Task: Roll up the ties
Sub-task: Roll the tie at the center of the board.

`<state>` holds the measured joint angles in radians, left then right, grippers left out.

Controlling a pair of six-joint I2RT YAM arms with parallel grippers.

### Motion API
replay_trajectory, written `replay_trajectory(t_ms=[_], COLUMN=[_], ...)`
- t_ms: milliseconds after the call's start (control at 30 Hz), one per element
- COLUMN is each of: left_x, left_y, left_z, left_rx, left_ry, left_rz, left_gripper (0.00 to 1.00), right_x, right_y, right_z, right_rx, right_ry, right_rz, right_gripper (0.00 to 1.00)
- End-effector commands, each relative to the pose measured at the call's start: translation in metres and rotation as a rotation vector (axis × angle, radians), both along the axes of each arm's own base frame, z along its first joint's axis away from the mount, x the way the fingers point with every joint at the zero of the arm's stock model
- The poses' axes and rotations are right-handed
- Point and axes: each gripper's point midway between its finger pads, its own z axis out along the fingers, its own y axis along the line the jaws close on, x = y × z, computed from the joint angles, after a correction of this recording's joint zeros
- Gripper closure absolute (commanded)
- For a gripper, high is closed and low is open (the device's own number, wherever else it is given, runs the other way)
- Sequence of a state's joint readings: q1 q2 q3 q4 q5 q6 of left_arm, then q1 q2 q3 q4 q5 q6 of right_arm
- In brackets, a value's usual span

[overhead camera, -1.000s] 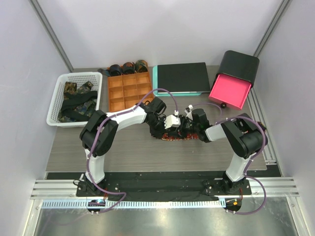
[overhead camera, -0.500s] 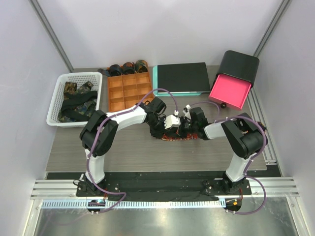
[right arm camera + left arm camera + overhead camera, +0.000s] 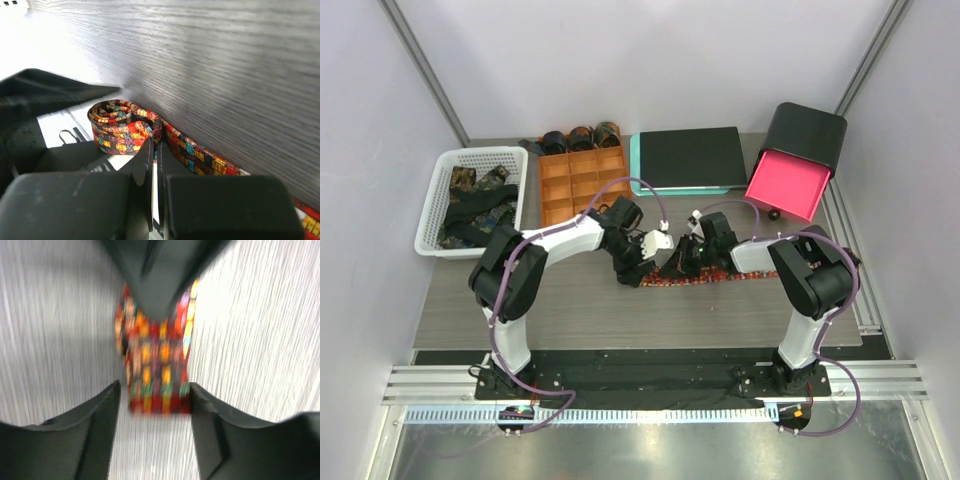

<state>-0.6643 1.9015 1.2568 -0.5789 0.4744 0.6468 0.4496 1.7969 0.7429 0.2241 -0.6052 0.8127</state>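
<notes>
Red-orange check tie, partly coiled, lay on the worktop; left hand stood apart astride it, right hand together, tips at the coil.

rolled ties: 3 | red check tie: 1 | basket: 1 | orange tray: 1

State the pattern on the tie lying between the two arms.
The tie is a red-orange check with yellow, teal and blue blocks, clearest in the right wrist view.
</notes>
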Motion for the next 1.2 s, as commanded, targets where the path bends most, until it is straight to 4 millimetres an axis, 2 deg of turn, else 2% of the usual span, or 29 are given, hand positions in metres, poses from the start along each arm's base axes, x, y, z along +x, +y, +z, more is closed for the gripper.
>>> replay_trajectory(t_ms=[0,100,267,367,500,600,733,900,1000,1167], left_x=[0.004,-0.002,0.006,0.007,0.0,-0.002,0.0,0.006,0.007,0.007], left_y=[0.016,0.019,0.008,0.005,0.0,0.0,-0.002,-0.021,-0.034,-0.05], left_z=[0.027,0.025,0.032,0.026,0.018,0.012,0.017,0.039,0.042,0.035], left_rx=[-0.08,-0.09,-0.142,-0.118,-0.075,-0.039,-0.045,-0.117,-0.138,-0.138], left_ry=[-0.046,-0.05,-0.084,-0.103,-0.119,-0.12,-0.124,-0.128,-0.11,-0.088], left_rz=[0.008,-0.014,-0.014,-0.042,-0.096,-0.11,-0.108,-0.089,-0.078,-0.084], left_gripper=[0.37,0.34,0.31,0.32,0.37,0.47,0.58,0.6,0.61,0.62], right_x=[0.003,0.001,0.002,0.001,0.001,0.001,0.001,0.001,0.001,0.001], right_y=[-0.007,-0.009,-0.008,-0.009,-0.01,-0.01,-0.011,-0.009,-0.009,-0.006], right_z=[-0.017,-0.021,-0.023,-0.026,-0.026,-0.027,-0.029,-0.029,-0.029,-0.026], right_rx=[-0.091,-0.11,-0.119,-0.127,-0.133,-0.136,-0.136,-0.132,-0.129,-0.11], right_ry=[-0.002,0.005,0.01,0.02,0.016,0.018,0.024,0.027,0.029,0.036], right_rz=[0.013,0.021,0.028,0.035,0.036,0.035,0.032,0.033,0.032,0.026], right_gripper=[0.99,0.99,0.99,0.99,0.99,0.99,0.99,0.99,0.99,0.99])
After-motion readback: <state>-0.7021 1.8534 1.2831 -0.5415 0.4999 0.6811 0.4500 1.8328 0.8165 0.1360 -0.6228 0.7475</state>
